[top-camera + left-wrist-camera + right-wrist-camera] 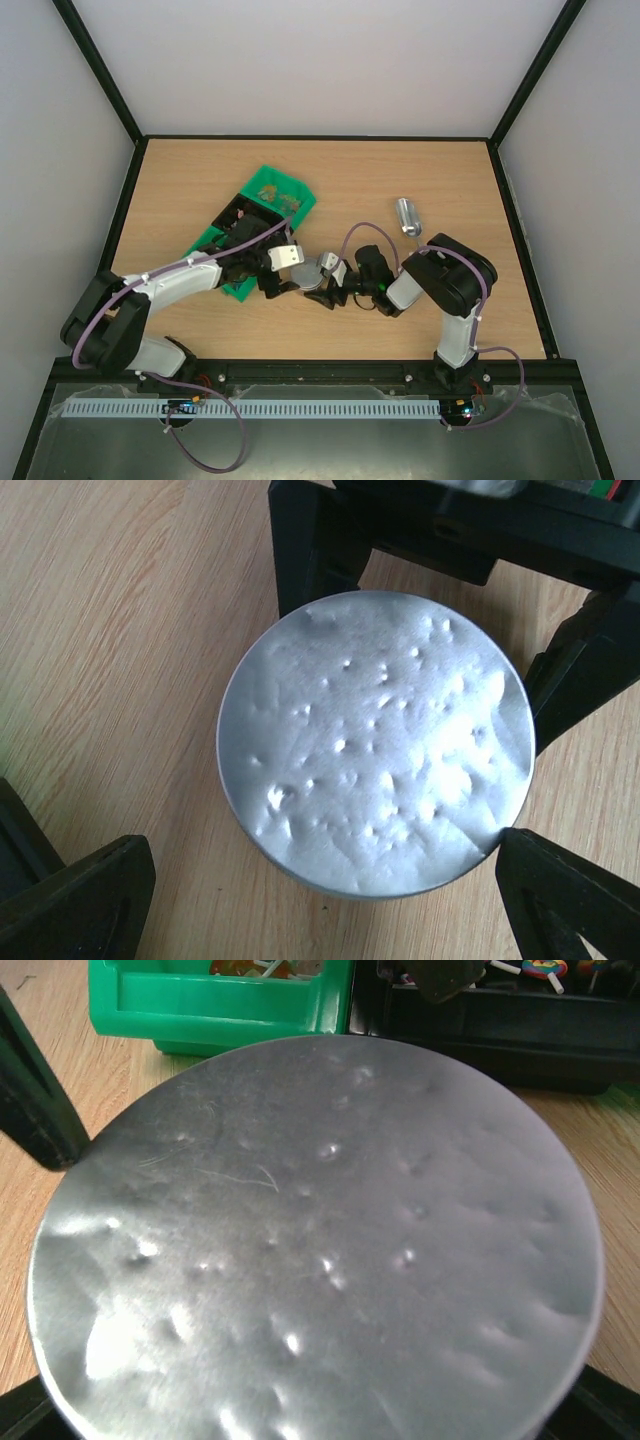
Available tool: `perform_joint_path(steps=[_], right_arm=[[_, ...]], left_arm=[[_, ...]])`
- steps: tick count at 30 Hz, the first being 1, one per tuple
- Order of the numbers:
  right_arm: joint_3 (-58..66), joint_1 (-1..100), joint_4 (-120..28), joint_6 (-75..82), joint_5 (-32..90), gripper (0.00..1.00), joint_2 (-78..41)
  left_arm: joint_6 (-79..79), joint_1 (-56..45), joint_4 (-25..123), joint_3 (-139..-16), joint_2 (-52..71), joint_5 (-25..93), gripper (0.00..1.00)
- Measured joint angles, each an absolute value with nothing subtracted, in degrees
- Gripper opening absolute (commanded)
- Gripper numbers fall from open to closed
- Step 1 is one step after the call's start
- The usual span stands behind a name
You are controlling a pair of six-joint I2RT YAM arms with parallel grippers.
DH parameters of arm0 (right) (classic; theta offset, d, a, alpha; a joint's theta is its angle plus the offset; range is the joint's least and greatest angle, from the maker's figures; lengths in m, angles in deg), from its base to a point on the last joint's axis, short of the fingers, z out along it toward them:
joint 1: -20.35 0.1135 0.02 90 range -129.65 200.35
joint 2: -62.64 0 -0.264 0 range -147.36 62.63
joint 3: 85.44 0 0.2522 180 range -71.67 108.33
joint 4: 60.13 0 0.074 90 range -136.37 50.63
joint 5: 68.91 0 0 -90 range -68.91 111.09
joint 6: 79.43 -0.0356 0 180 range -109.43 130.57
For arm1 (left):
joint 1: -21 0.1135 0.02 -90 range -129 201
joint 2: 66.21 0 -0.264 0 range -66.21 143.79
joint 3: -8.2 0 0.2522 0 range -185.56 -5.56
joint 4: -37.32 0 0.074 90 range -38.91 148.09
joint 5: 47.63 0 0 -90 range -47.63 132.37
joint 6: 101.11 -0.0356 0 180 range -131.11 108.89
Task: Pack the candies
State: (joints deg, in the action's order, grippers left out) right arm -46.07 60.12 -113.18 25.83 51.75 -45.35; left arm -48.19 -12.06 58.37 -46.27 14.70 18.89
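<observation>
We see the candies [269, 190] lying in the far end of a green bin [290, 205], left of centre in the top view, and they sit apart from both arms. In the right wrist view, a few more wrapped sweets show along the top edge, some in the green bin and some in a black tray [480, 1030] beside it. Both arms meet just below the bin, over a round silver lid [375, 745] whose face is dented all over. The right end effector [420, 645] pinches this lid, with one finger [305, 550] against the upper left of the rim and the other against the right side. The left end effector [325, 845] is spread wide. One of its fingers [90, 900] stands well clear of the lid at the lower left of the left wrist view, and the other is just at the rim at the lower right. A metal scoop [408, 215] lies alone on the wooden worktop [450, 170], to the right of centre in the top view.
</observation>
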Motion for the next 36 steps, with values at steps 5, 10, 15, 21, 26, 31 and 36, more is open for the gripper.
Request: perform_joint_path(steps=[5, 10, 15, 21, 26, 31, 36], right_arm=[[-46.42, 60.10, -113.44, 25.83, 51.33, 0.65, -45.17], [-47.01, 60.20, -113.59, 25.81, 51.68, 0.64, -44.82], [-47.18, 60.55, -113.57, 25.33, 52.05, 0.64, -44.72], [-47.18, 60.55, -113.57, 24.92, 52.03, 0.63, -44.72], [-47.18, 60.58, -113.59, 24.87, 52.05, 0.61, -44.72], [-47.18, 60.53, -113.59, 24.92, 51.92, 0.59, -44.72], [-47.31, 60.49, -113.57, 25.38, 51.57, 0.57, -44.58]], left_arm=[[-48.19, -10.40, 58.64, -45.95, 14.68, 18.56, 0.95], [-49.85, -8.45, 59.10, -45.75, 14.57, 19.98, 0.95], [-53.83, -8.34, 59.90, -43.63, 11.44, 19.13, 0.96], [-52.95, -11.93, 59.23, -43.67, 12.32, 18.41, 0.95], [-50.46, -13.50, 57.74, -44.13, 14.57, 18.06, 0.95], [-48.06, -13.41, 56.74, -44.81, 16.27, 18.01, 0.95], [-47.08, -12.14, 57.02, -45.22, 17.23, 16.88, 0.95]])
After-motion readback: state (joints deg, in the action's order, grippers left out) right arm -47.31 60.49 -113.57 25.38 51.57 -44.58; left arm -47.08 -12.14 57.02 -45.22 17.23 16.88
